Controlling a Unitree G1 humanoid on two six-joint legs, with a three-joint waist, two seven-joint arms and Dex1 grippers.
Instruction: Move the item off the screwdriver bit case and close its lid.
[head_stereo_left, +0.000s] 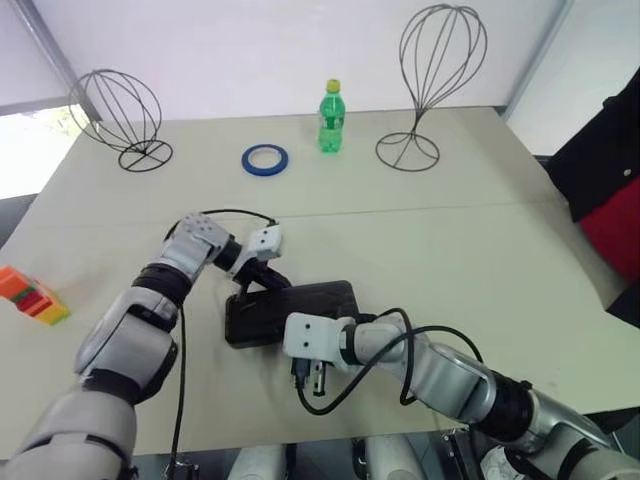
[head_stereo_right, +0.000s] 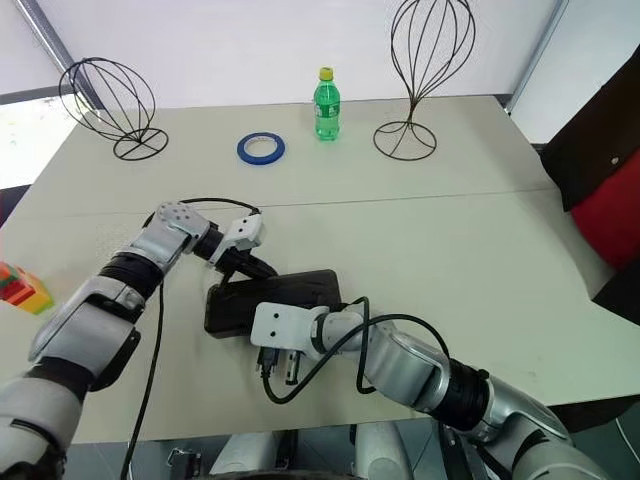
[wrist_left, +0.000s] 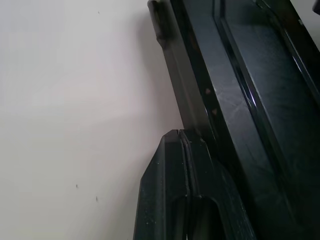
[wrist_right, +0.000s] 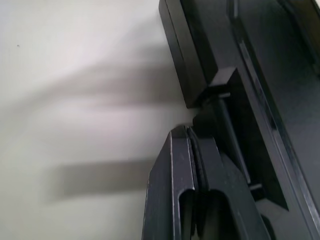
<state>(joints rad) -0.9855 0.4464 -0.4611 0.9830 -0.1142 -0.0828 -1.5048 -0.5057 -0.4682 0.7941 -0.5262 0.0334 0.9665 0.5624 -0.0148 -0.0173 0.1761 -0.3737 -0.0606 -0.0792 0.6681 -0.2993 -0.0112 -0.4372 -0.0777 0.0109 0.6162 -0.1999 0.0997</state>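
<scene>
So the black screwdriver bit case (head_stereo_left: 300, 305) is sitting a bit below the middle of the frame on the beige table (head_stereo_left: 470, 230), and from where I'm standing the lid looks like it's lying flat down. The left gripper (head_stereo_left: 268, 280) is at the case's upper edge, near the middle. In its wrist view the two black fingers (wrist_left: 165, 190) are pressed tight together with the tip right up against the case's side edge. The right gripper (head_stereo_left: 312, 378) is at the lower edge of the case, pointing down at the table. Its fingers (wrist_right: 170, 185) are squeezed together too, with nothing between them, and the tip is just beside a little latch tab (wrist_right: 222, 80) on the case rim. Along the top of the frame there's a green soda bottle (head_stereo_left: 331, 118) with a yellow cap. It has a label, but it's too small for me to read. A roll of blue tape (head_stereo_left: 265, 158) sits just left of it, with a wire head-shaped stand (head_stereo_left: 120, 115) at upper left and a taller one (head_stereo_left: 435, 80) at upper right. Some bright stacked blocks (head_stereo_left: 30, 295) are at the left edge, and a person in dark and red clothing (head_stereo_left: 610, 190) is at the right edge.
</scene>
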